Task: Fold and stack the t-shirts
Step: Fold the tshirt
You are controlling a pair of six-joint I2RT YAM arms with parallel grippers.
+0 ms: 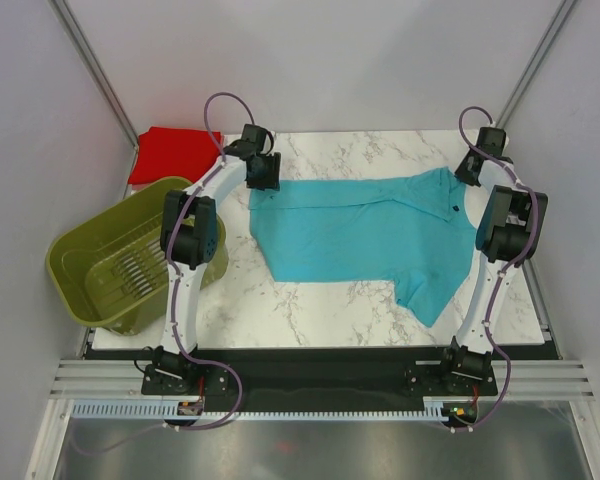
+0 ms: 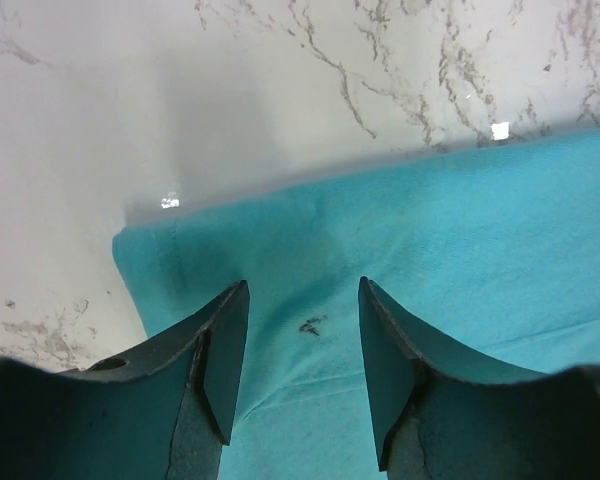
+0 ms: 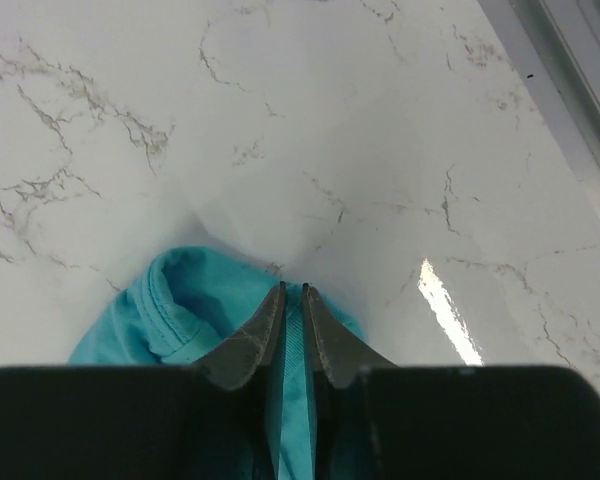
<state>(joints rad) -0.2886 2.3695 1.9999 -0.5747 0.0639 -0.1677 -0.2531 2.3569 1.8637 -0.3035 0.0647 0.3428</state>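
The turquoise t-shirt lies spread across the marble table, its buttoned neck toward the right. My left gripper hovers open over the shirt's far left corner. In the left wrist view its fingers straddle flat cloth bearing a small dark mark, with nothing pinched. My right gripper is at the shirt's far right end, just opening from a fold of turquoise cloth; a strip of fabric shows between its fingertips. The red t-shirt rests as a flat bundle at the back left.
An olive-green slotted basket stands tilted at the left, off the table's side, near the left arm's elbow. Bare marble lies in front of the shirt. Grey walls and metal frame rails close in the back and sides.
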